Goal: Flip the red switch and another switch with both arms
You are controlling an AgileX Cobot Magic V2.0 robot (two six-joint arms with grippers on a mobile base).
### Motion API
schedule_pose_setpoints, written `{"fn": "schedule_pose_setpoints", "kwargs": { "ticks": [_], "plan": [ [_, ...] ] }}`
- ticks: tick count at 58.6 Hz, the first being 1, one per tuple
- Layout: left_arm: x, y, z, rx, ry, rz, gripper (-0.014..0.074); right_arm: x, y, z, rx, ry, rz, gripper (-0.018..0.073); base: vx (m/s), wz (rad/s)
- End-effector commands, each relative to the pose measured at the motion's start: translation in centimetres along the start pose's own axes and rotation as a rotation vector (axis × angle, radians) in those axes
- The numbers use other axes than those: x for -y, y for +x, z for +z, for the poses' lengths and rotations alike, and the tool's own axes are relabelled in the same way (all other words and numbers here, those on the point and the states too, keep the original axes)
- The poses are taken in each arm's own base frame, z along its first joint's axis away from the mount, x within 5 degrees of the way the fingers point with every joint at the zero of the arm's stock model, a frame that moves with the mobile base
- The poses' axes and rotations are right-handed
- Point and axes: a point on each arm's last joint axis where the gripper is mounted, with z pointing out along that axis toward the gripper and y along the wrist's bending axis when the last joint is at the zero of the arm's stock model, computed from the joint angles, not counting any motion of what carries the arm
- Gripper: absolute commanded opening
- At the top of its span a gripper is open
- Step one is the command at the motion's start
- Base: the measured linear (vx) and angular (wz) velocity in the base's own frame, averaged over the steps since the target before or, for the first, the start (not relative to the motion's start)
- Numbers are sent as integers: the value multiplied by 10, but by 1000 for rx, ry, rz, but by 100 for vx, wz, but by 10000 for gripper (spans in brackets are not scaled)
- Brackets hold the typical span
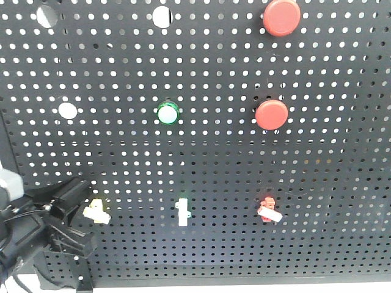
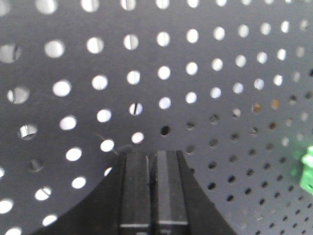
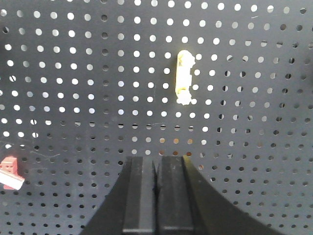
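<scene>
The red switch (image 1: 269, 209) sits low on the right of the black pegboard (image 1: 201, 152), its white lever tip pointing down-right. It also shows at the left edge of the right wrist view, red switch (image 3: 10, 172). The pale yellow switch (image 1: 96, 210) is low on the left. My left gripper (image 1: 84, 194) is right beside it, fingers shut; I cannot tell whether they touch. In the left wrist view the left gripper (image 2: 152, 154) is shut against the board and hides that switch. My right gripper (image 3: 156, 157) is shut, empty, below a pale yellow toggle (image 3: 183, 78). The right arm is outside the front view.
A green-based toggle with a straight white lever (image 1: 182, 212) stands between the two switches; its green base (image 2: 308, 169) shows at the left wrist view's right edge. Higher up are two big round red buttons (image 1: 272, 114) (image 1: 281, 16) and a green-ringed button (image 1: 167, 113).
</scene>
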Motion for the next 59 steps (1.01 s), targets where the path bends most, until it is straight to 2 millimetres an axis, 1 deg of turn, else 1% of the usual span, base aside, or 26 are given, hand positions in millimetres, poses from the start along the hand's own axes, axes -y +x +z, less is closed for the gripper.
{"fn": "schedule_pose_setpoints", "kwargs": {
  "ticks": [1,6,17,31,35,40,51,59],
  "plan": [
    [0,-15,1,62,-4,-14,2,4,-18,0,107,32,-2,29,0,1],
    [0,-9,-1,39,-4,-15,2,4,-18,0,107,32,-2,29,0,1],
    [2,13,-10,-24,-2,-30,2,4,-19,0,116,35,-2,29,0,0],
    [4,32,-26,-65,2,-53,2,4,-19,0,117,35,-2,29,0,0],
    [5,33,-30,-63,2,-53,2,4,-19,0,115,35,-2,29,0,0],
    [6,27,-36,-21,6,-52,2,3,-17,0,99,28,-1,29,0,0],
    [6,4,-55,70,2,-43,2,0,-7,1,-15,-7,2,8,0,0],
    [5,-4,-67,68,-7,-38,2,-1,-4,9,-35,-18,84,-11,0,0]
  ]
}}
